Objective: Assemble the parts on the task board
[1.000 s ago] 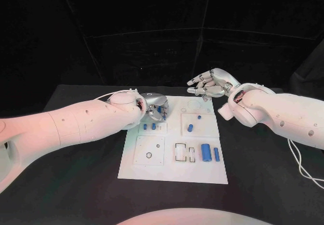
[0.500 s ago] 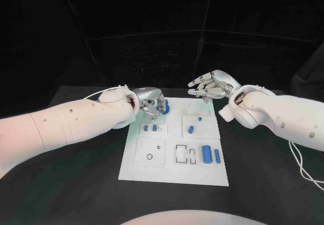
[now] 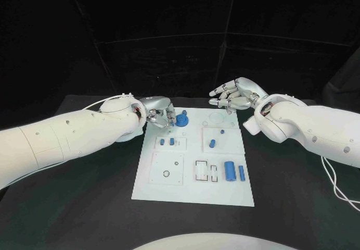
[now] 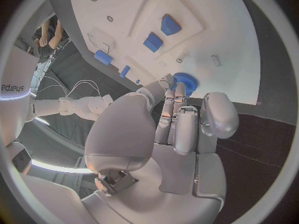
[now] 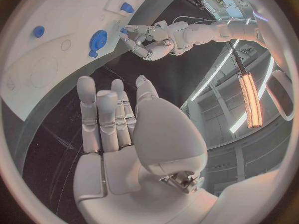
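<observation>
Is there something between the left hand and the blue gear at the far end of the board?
Nothing visible stands between them. The left hand has its fingers right at the blue gear, which sits on the task board. The right hand hovers off to the side, fingers apart.

Dim black surroundings, yet the white task board (image 3: 193, 156) stands out evenly lit and sharp, an orange strip lamp (image 5: 247, 87) glows overhead, and both wrist views bend straight edges.
</observation>
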